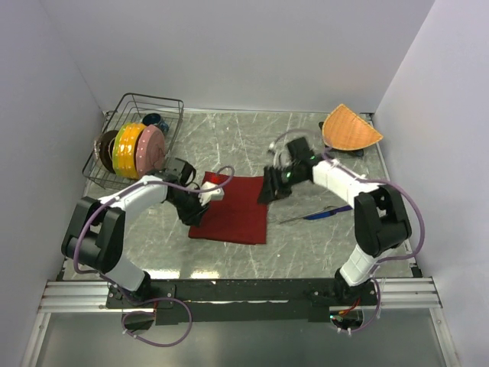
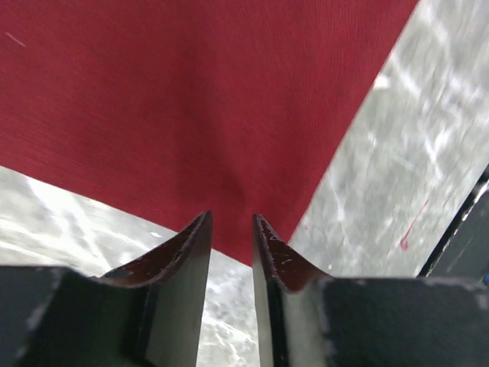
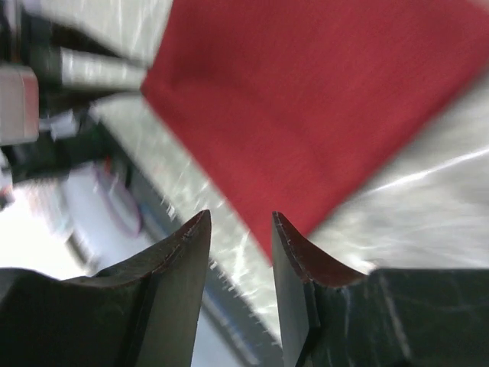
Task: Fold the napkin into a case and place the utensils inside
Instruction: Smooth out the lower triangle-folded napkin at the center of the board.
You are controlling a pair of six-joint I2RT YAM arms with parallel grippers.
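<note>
**Fig. Two grippers poised at the near corners of the napkin.**
The dark red napkin (image 1: 231,212) lies flat mid-table. The left gripper (image 1: 215,192) is at its near-left corner and the right gripper (image 1: 269,188) above its near-right corner. Each pincer is narrowly parted and holds nothing. The utensils (image 1: 319,215) lie together just right of the napkin, on the marble table (image 1: 229,138).

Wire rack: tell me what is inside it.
Coloured plates stand on edge in the wire rack: brown, yellow-orange and pink. Behind them a dark blue cup shows only partly; the rack's floor is covered.
</note>
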